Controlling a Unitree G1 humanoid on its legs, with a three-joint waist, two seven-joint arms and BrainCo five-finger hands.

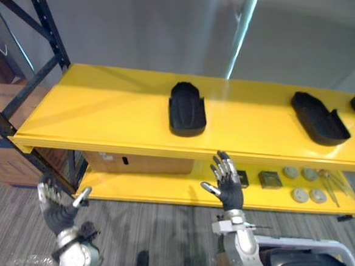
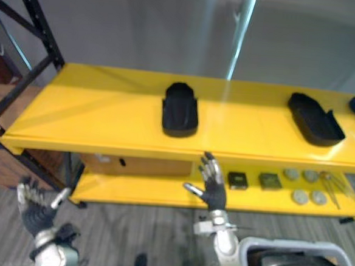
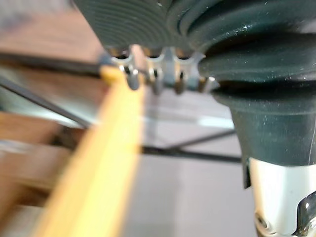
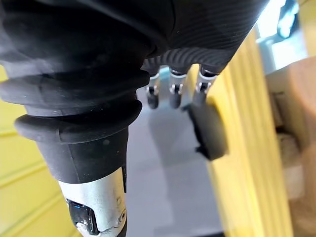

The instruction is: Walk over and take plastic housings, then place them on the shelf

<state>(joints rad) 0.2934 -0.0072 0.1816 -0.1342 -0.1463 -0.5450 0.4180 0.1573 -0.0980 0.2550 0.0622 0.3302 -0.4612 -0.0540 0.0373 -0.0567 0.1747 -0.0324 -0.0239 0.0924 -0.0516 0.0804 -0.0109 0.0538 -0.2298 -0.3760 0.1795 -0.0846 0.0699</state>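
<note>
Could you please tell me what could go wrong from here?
The open right hand is raised just before the front edge of the top shelf; rising, its fingers might strike it. The nearest black housing lies close to that edge, so a knock could possibly tip it off. The left hand is open and low.

Black plastic housings (image 1: 188, 109) lie on a bright yellow shelf (image 1: 106, 113) with a dark frame (image 1: 47, 29); grey striped floor (image 1: 158, 229).

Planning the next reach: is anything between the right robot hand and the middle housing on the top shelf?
Nothing visible. The right robot hand is open and empty, in front of the front edge of the shelf and below the middle housing. The yellow board between edge and housing is bare.
</note>
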